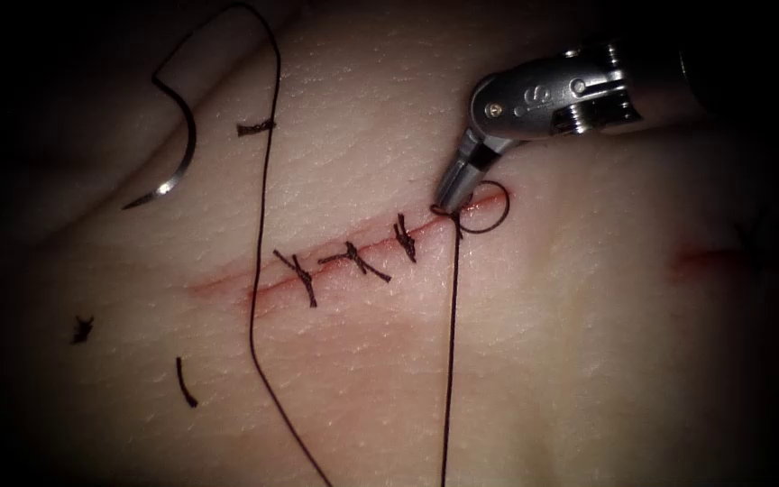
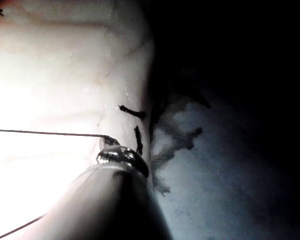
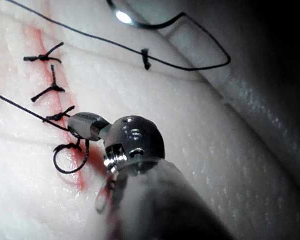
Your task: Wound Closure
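Note:
My right tool [image 1: 449,204] comes down from the upper right onto the right end of the cut [image 1: 245,287], its jaws shut on the thread [image 1: 452,343] beside a small open loop [image 1: 485,208]. From there the thread runs taut straight down. The right wrist view has the same jaws [image 3: 79,125] gripping the thread by the loop [image 3: 69,161]. In the left wrist view a taut strand [image 2: 45,133] ends at my left tool [image 2: 109,139], which is shut on it. The curved needle [image 1: 177,168] lies free on the tissue, left of the cut, not in it.
Three knotted stitches [image 1: 353,260] cross the cut left of my right tool. A long slack strand [image 1: 259,271] trails from the needle down across the cut's left part. Cut thread ends [image 1: 186,382] lie on the tissue at the left. A red mark [image 1: 701,261] sits far right.

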Available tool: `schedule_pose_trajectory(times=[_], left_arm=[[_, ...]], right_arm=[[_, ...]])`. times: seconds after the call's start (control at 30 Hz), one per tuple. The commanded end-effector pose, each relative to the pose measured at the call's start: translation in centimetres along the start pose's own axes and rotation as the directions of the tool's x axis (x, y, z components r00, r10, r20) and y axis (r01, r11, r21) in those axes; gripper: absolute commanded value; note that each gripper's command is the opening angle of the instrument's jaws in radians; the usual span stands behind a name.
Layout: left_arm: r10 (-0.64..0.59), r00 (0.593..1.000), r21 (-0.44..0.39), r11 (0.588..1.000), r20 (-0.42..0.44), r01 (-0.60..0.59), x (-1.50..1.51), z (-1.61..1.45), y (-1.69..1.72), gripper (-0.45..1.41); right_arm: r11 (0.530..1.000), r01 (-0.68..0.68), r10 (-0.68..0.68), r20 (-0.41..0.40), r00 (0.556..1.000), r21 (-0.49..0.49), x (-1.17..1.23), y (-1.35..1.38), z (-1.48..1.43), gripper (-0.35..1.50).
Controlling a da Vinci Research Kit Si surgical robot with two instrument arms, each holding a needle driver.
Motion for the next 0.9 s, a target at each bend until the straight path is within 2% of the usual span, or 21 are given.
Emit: schedule_pose_trajectory(times=[0.03,0.2,0.4,0.9], left_arm=[[-0.001,1.0,-0.003,1.0,0.001,0.001,-0.01,0.04,0.09,-0.45],[0.017,1.0,-0.009,1.0,0.003,-0.017,0.04,-0.04,0.22,-0.45],[0.033,0.999,-0.019,0.999,0.008,-0.033,0.09,-0.12,0.42,-0.45],[0.047,0.999,-0.028,0.999,0.002,-0.047,0.04,-0.3,0.6,-0.45]], right_arm=[[1.0,0.003,-0.003,0.005,1.0,0.0,-0.05,0.06,0.1,-0.35],[1.0,-0.003,0.003,0.015,1.0,-0.005,-0.13,0.09,0.15,-0.35],[0.999,-0.027,0.028,0.025,0.999,-0.023,-0.21,0.15,0.08,-0.35],[0.997,-0.062,0.064,0.028,0.998,-0.055,-0.26,0.35,0.06,-0.35]])
